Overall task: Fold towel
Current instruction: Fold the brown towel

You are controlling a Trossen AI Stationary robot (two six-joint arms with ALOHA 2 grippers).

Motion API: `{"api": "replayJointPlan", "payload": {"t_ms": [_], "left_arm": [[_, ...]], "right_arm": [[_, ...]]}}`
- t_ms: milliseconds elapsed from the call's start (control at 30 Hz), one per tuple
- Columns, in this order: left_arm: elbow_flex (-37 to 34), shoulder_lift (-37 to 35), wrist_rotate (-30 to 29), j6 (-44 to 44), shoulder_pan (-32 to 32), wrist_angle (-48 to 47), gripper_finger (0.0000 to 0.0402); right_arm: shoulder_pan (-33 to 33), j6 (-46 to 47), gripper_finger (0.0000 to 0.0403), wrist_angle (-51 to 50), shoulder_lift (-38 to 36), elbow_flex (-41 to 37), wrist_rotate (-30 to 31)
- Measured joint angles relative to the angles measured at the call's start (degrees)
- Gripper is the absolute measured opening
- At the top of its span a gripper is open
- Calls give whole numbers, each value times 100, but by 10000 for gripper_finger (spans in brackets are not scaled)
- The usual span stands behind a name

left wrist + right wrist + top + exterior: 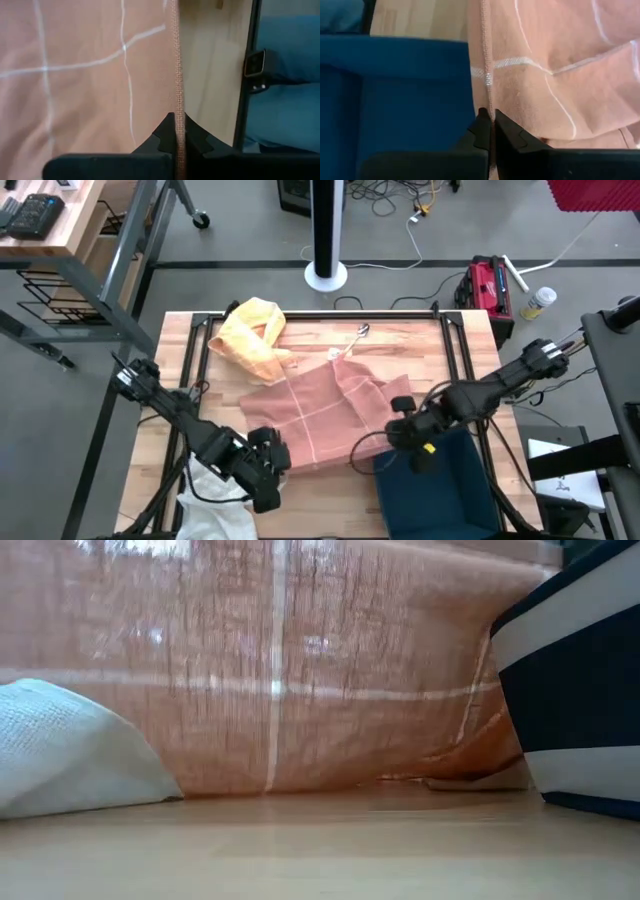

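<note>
- A grey workshop floor with cables surrounds the wooden table [330, 505], whose top carries a dark frame.
- The pink towel [320, 415] lies near the table's middle, between a crumpled yellow cloth [252, 335] on the far side, a blue bin [435, 485] at the near right and a white cloth [210, 500] at the near left.
- It looks thin, light and limp, a loose weave that will sag and wrinkle; its hems and corners are the sensible holds.
- Its near edge runs left to right, lifted off the wood; the far part lies rumpled, trailing towards the yellow cloth.
- The left gripper [176, 131] is pinched onto the near-left hem.
- The right gripper [491, 129] is clamped onto the near-right hem beside the blue bin.
</note>
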Motion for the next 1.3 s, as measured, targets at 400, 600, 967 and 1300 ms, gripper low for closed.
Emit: {"api": "replayJointPlan", "payload": {"t_ms": [400, 600, 967, 1300], "left_arm": [[-2415, -66, 1138, -357, 194, 3355, 0], [-2629, -483, -580, -460, 220, 2245, 0], [-2879, -1300, -2021, -43, 1096, 802, 0], [-3742, -1198, -2034, 87, 1957, 1221, 0]], "right_arm": [[-515, -486, 0, 331, 432, -63, -863], [-827, -510, 0, 195, 368, -63, -96], [-2196, -847, 0, 152, 620, -68, 1750], [-2928, -1428, 0, 725, 1541, -68, 1988]]}}
